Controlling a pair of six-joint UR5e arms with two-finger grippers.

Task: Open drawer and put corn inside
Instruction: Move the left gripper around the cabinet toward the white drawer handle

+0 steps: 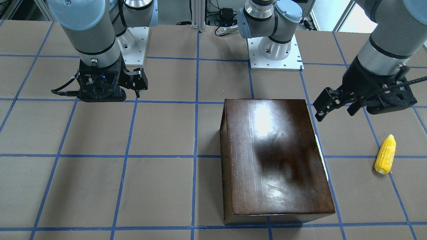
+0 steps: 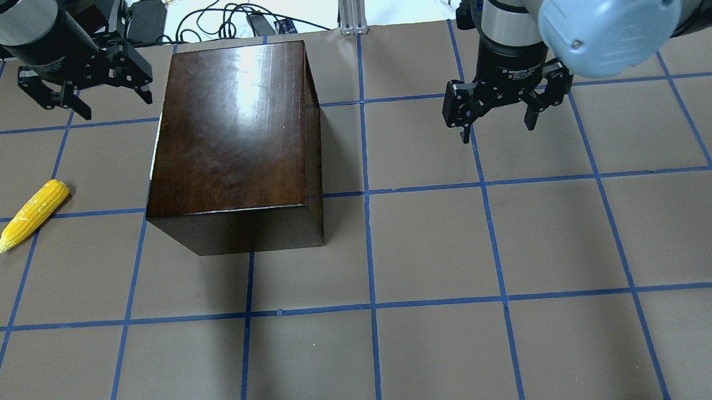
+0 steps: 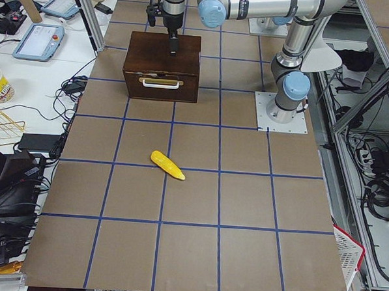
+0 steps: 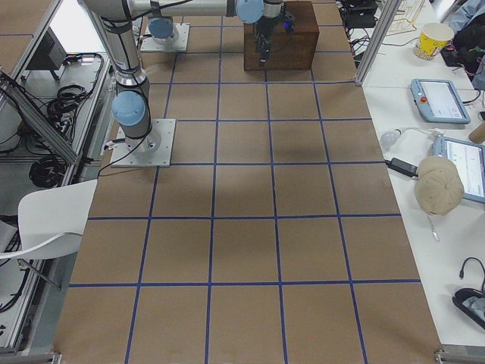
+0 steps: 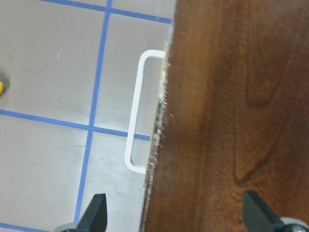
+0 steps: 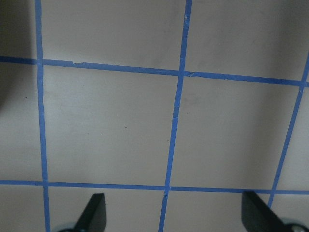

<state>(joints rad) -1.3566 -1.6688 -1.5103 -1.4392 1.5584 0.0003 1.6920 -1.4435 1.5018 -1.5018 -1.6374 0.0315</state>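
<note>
The dark-brown wooden box [image 2: 235, 127] stands on the table left of centre and also shows in the front view [image 1: 277, 160]. Its drawer [image 3: 161, 86] is shut. The white handle [image 5: 135, 121] is on the box side that faces the corn. The yellow corn cob [image 2: 34, 214] lies on the table left of the box, apart from it; it also shows in the front view [image 1: 385, 155]. My left gripper [image 2: 101, 105] is open and empty, above the box's handle-side edge near its middle. My right gripper [image 2: 497, 133] is open and empty over bare table [image 6: 176, 215].
Blue tape lines grid the brown table top [image 2: 428, 245]. The two arm bases [image 1: 275, 50] stand on white plates at the robot's edge. Cables [image 2: 231, 21] lie beyond the far edge. A side bench with tablets [image 3: 37, 39] flanks the table.
</note>
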